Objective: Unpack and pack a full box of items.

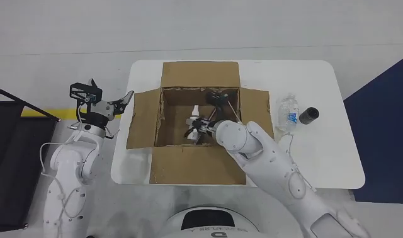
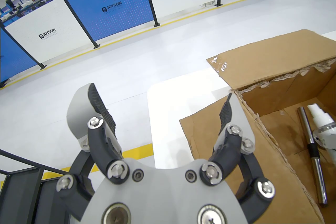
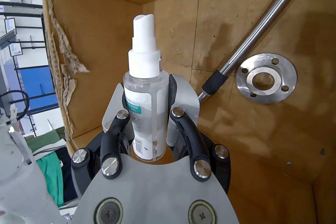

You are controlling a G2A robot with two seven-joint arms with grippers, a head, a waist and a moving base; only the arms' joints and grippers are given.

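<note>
- Grey left gripper [image 2: 160,96] parked off the left edge of the table [image 1: 327,156], just beside the cardboard box [image 1: 200,73]; fingers spread wide, nothing held.
- Box open, flaps folded outward, mostly bare inside.
- Inside the box, right gripper [image 3: 147,89] with fingers clamped on a clear spray bottle [image 3: 143,59], white nozzle pointing away from the wrist; cannot tell whether lifted clear of the floor.
- Lying on the box floor: steel rod [image 3: 252,36] with a black band, and a round steel flange [image 3: 266,78] just beside it, not touching.
- Right of the box, on the table: clear plastic bottle [image 1: 288,114] and dark cylinder [image 1: 308,115], near each other.
- Judged as packing, roughly midway: rod and flange in, one in grasp, two items on the table still to go in. Could equally be unpacking.
</note>
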